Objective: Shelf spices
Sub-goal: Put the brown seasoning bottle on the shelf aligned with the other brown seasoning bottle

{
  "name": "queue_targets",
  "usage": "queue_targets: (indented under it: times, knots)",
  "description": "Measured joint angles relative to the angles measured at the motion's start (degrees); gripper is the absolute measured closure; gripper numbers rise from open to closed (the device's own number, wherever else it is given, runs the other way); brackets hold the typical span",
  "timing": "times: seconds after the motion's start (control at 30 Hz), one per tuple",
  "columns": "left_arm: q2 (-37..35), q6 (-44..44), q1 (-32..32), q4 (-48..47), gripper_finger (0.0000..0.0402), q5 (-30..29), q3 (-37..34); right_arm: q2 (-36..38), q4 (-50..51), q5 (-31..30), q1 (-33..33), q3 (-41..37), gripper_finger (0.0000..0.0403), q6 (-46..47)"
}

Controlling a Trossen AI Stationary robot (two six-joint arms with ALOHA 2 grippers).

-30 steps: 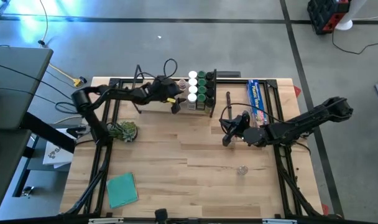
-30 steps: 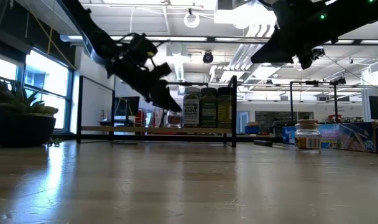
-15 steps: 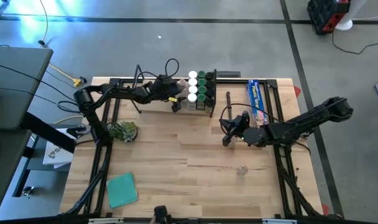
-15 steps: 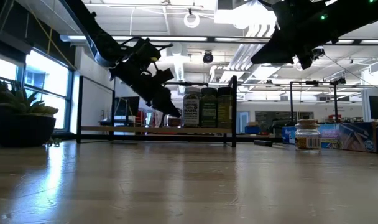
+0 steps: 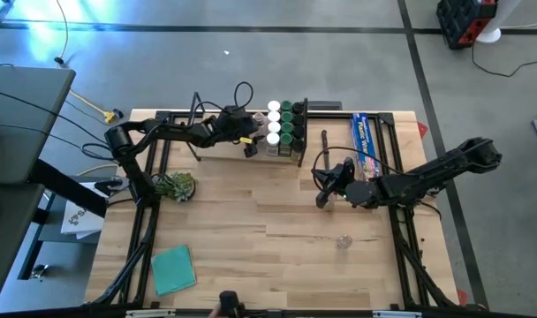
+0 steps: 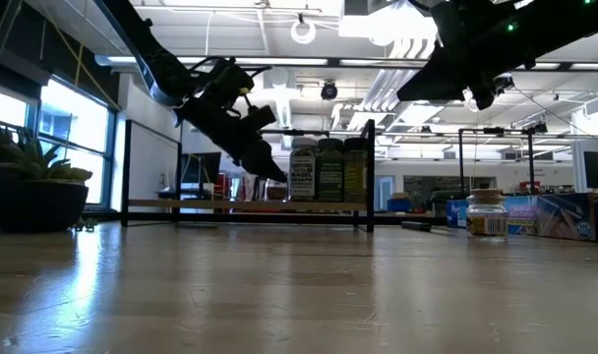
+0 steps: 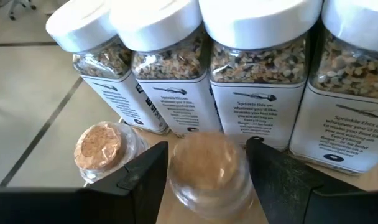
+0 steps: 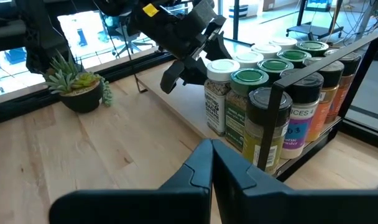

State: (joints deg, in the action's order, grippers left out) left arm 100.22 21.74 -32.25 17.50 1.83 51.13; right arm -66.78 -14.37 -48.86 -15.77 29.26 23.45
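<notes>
Nearest the table's front edge lay a flat teal pad (image 5: 172, 268), and a little farther in a small clear jar (image 5: 344, 240) stood alone on the pale, grained wood table (image 5: 251, 230). Above the table's right middle, the right gripper (image 5: 321, 200) hung with its fingers pressed together, holding nothing. A spiky green plant (image 5: 175, 185) sat near the left edge. Farther back, the left gripper (image 7: 207, 171) reached over the shelf (image 8: 189, 109), a light board with thin black wire ends; its fingers (image 7: 145, 174) stood apart on either side of a clear, cork-topped jar (image 7: 209, 165), whether touching the glass I cannot tell. A second corked jar (image 7: 102, 149) stood just beside it. Behind them ran square-sided spices (image 7: 257, 74) with smooth white lids, then green and dark ones. A long blue box (image 5: 364, 137) lay beyond the shelf's right end. Grey floor with dark lines surrounded the table.
</notes>
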Motion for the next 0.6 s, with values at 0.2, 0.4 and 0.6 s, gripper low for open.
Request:
queue_targets:
  times: [0.2, 0.4, 0.6]
  knots:
    - [0.0, 0.92, 0.02, -0.02, 0.0188, -0.01, 0.0, 0.0, 0.0, 0.0, 0.0, 0.02, 0.0403, 0.07]
    - [-1.4, 2.24, 0.02, -0.03, 0.0176, -0.33, -0.02, 0.0, 0.0, 0.0, 0.0, 0.0, 0.0403, 0.07]
    - [-8.6, 2.56, 0.97, -1.87, 0.0167, -1.27, -0.02, 0.0, -0.02, 0.0, -0.02, 0.0, 0.0403, 0.1]
